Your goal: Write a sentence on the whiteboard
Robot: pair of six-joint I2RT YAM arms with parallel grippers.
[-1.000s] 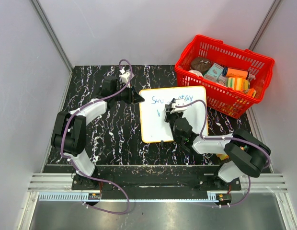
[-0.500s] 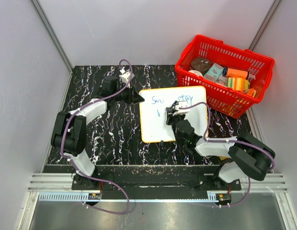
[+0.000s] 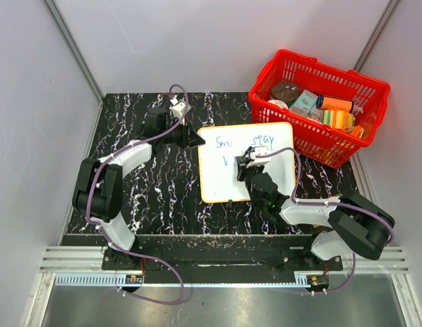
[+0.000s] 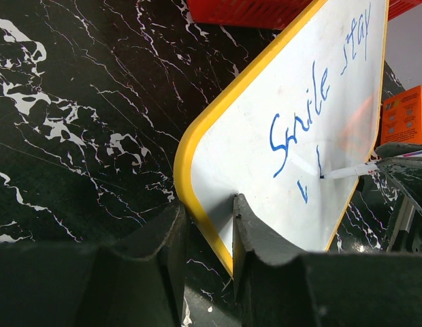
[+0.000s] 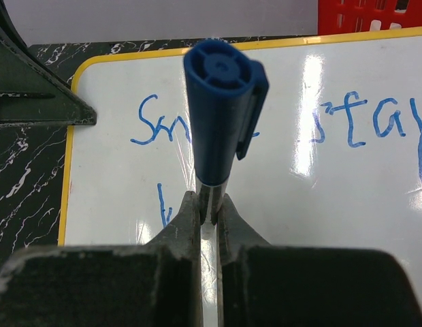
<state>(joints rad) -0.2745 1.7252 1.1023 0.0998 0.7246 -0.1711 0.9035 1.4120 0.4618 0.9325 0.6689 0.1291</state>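
The whiteboard [image 3: 279,174], white with an orange-yellow frame, is held tilted up off the black marble table. Blue words "Smile stay" [image 4: 313,95] run along its top, and short blue strokes [image 5: 161,204] start a second line. My left gripper [image 3: 195,141] is shut on the whiteboard's upper left corner [image 4: 204,225], its jaws pinching the frame. My right gripper [image 3: 244,161] is shut on a blue-capped marker [image 5: 218,116] held upright over the board; the marker's tip [image 4: 325,176] touches the board beside the second-line strokes.
A red basket [image 3: 364,85] with several packaged items stands at the back right, touching the board's far right corner. Grey walls enclose the table on three sides. The left half of the table is bare marble [image 3: 136,197].
My right gripper with the marker has shifted slightly right and down along the second line. The left gripper and the board have not moved.
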